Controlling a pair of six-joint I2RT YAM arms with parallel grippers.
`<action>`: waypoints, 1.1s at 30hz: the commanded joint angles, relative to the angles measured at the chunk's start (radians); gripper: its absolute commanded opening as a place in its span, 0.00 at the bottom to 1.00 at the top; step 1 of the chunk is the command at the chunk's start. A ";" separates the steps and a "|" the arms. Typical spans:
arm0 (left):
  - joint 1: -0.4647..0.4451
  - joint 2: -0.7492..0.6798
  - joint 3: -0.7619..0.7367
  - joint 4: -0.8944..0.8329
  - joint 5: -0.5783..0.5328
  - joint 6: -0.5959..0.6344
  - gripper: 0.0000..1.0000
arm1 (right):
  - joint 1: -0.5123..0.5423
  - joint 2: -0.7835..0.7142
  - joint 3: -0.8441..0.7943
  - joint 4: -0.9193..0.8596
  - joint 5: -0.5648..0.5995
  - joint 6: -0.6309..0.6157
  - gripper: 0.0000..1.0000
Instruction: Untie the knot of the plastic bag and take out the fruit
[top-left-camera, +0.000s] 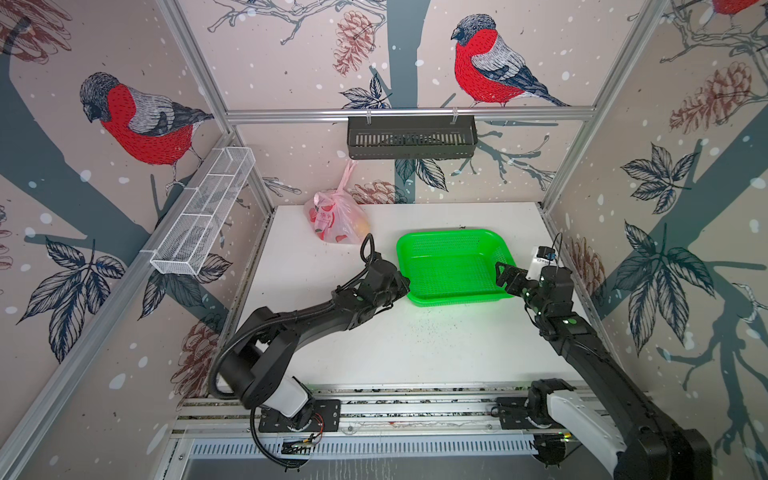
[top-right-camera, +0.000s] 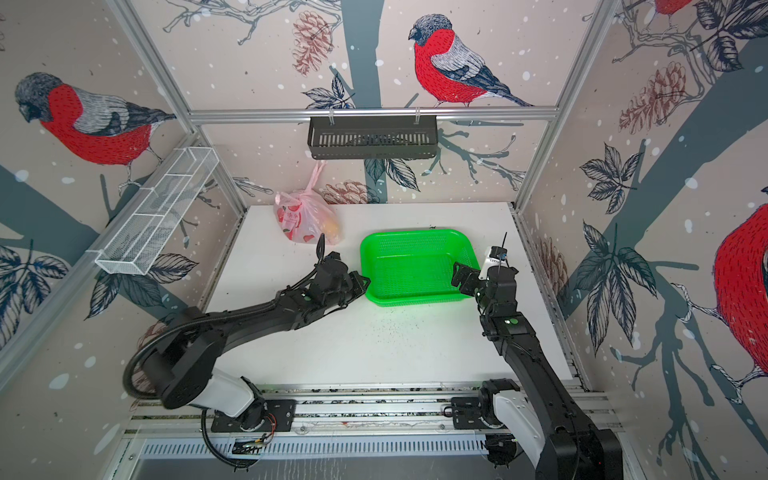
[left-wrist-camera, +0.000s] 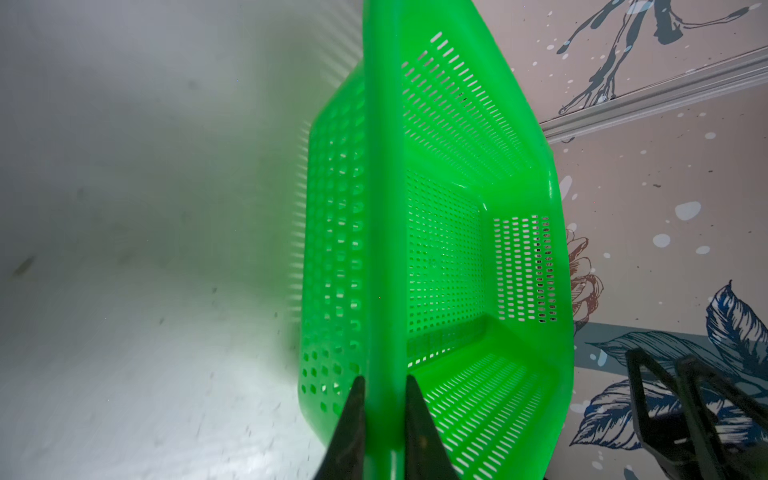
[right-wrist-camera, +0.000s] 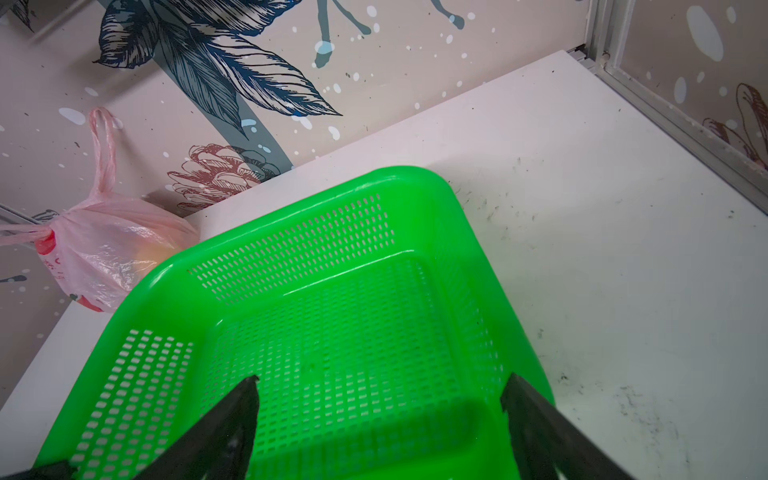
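Note:
The pale pink plastic bag (top-left-camera: 336, 220) (top-right-camera: 305, 222) (right-wrist-camera: 108, 253) sits at the back left of the table against the wall. Its knot (top-left-camera: 338, 192) (right-wrist-camera: 52, 227) is tied, and one loop handle stands up the wall. A round orange fruit (top-left-camera: 363, 227) (right-wrist-camera: 156, 251) shows through the film; other fruit cannot be made out. My left gripper (top-left-camera: 405, 282) (top-right-camera: 365, 282) (left-wrist-camera: 384, 380) is shut on the left rim of the green basket (top-left-camera: 440, 235) (left-wrist-camera: 382, 208) (right-wrist-camera: 395, 172), in front of the bag. My right gripper (top-left-camera: 503, 272) (top-right-camera: 459, 276) (right-wrist-camera: 382, 378) hangs open over the basket's right side, holding nothing.
A black slotted shelf basket (top-left-camera: 411, 137) hangs on the back rail above the bag. A white wire rack (top-left-camera: 203, 212) runs along the left wall. The white table (top-left-camera: 374, 345) is boxed in by patterned walls and aluminium posts.

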 joint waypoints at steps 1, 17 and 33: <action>-0.057 -0.115 -0.076 -0.140 -0.145 -0.078 0.16 | 0.006 -0.025 0.002 -0.052 -0.042 0.036 0.92; -0.144 -0.295 -0.209 -0.274 -0.237 -0.150 0.55 | 0.491 -0.145 0.104 -0.513 0.390 0.474 0.80; 0.259 -0.278 0.174 -0.516 0.103 0.721 0.96 | 1.051 -0.068 0.165 -0.893 0.668 1.212 0.83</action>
